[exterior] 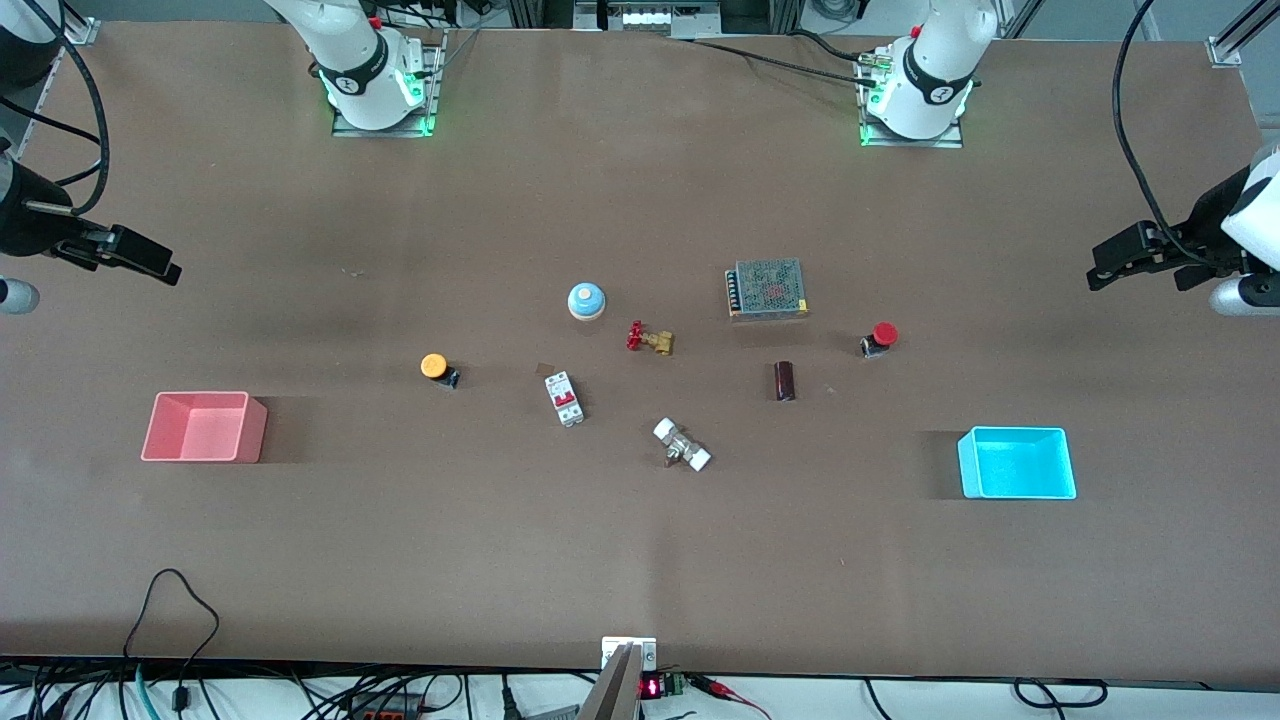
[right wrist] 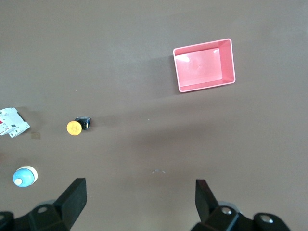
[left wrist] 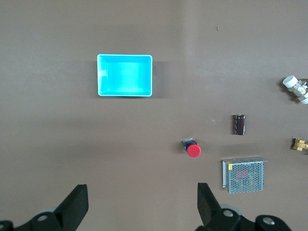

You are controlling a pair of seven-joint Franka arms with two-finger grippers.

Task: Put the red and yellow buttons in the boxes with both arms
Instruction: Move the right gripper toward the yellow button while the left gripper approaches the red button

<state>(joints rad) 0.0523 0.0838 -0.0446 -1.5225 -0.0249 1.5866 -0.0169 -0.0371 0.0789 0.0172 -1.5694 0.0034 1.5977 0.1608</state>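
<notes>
Brown desk [exterior: 640, 560], matte, with the two arm bases along its top edge in the front view. We note loose hardware mid-desk: blue dome [exterior: 586, 300], brass valve [exterior: 650, 338], white breaker [exterior: 564, 397], mesh-topped power supply [exterior: 767, 288], dark cylinder [exterior: 784, 380], white fitting [exterior: 682, 445]. None of these belong to the job.

Task items, as we find them:
- Yellow button [exterior: 436, 368] lies on the desk toward the right arm's end, farther from the front camera than the pink box [exterior: 204, 427] and well apart from it.
- Red button [exterior: 879, 339] lies toward the left arm's end, beside the power supply, farther from the front camera than the cyan box [exterior: 1016, 463] and well apart from it.
- Both boxes hold nothing that we can see.

Arms: the left tool [left wrist: 143, 202] hangs high over the left arm's end of the desk, fingers spread wide, carrying nothing; its wrist view shows the red button and the cyan box below. The right tool [right wrist: 140, 198] hangs over the right arm's end, likewise spread and bare, with the yellow button and the pink box below.

Our reading: no pick has begun; this is the approach step. Next, we judge, each arm must come down over its own button, straddle the small black body or cap with the fingers, and clamp. The buttons lie tipped on their sides, so wrist alignment will matter.
</notes>
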